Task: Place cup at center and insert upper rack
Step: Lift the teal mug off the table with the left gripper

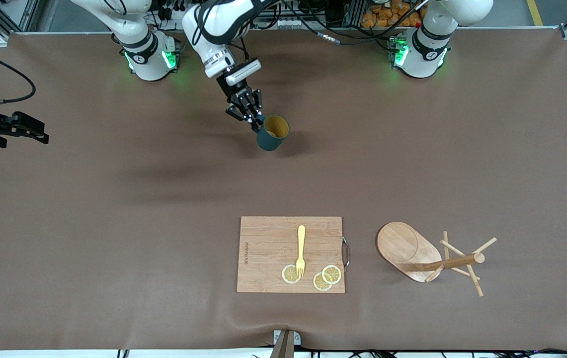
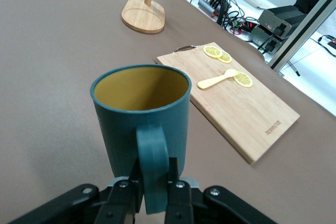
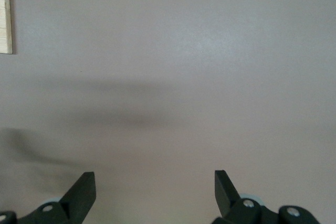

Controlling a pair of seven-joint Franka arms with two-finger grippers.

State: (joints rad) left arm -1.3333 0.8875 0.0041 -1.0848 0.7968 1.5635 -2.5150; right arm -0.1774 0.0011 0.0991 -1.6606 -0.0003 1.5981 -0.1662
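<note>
The dark teal cup point(image 1: 273, 133) with a mustard-yellow inside is upright, between the two robot bases. My left gripper point(image 1: 256, 122) reaches across from its base and is shut on the cup's handle point(image 2: 153, 169), one finger on each side. I cannot tell whether the cup's bottom touches the table. The wooden upper rack point(image 1: 412, 251) stands upright near the front camera, toward the left arm's end; its post point(image 1: 454, 262) and pegs point away from the oval base point(image 2: 143, 17). My right gripper point(image 1: 44, 135) is open and empty at the right arm's end of the table point(image 3: 155, 182).
A rectangular wooden cutting board point(image 1: 290, 253) lies near the front camera beside the rack, with a yellow fork point(image 1: 301, 248) and three lemon slices point(image 1: 323, 278) on it. It also shows in the left wrist view point(image 2: 247, 114), and its edge shows in the right wrist view point(image 3: 5, 14).
</note>
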